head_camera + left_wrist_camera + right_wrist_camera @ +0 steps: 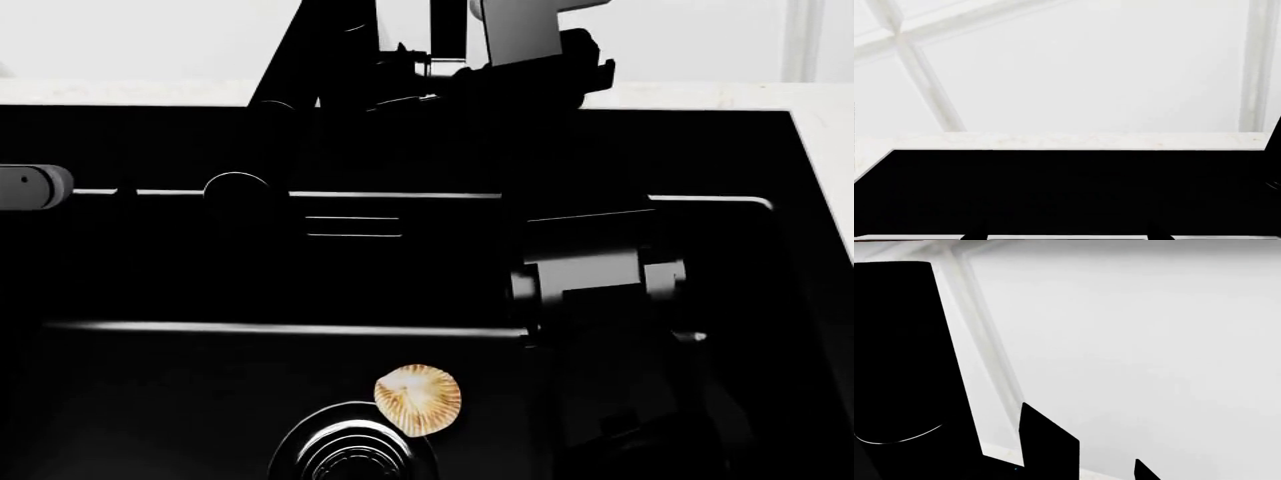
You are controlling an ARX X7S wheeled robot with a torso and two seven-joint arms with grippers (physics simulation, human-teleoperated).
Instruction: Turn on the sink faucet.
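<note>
Over the sink (134, 400), the right arm (594, 290) reaches up to the sink faucet (300, 60) at the back. Its gripper (514, 60) sits beside the tap; I cannot tell if it is closed. White counter (821, 110) rims the basin. A shell (418, 398) lies by the drain (350, 450).

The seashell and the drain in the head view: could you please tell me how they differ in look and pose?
The seashell is pale tan with fanned ribs, while the drain is glossy black with concentric rings. The seashell shows whole; the drain is cut off by the picture's bottom edge. The seashell looks smaller than the drain and overlaps its upper right rim. Both are roundish and sit at the bottom of the black sink.
</note>
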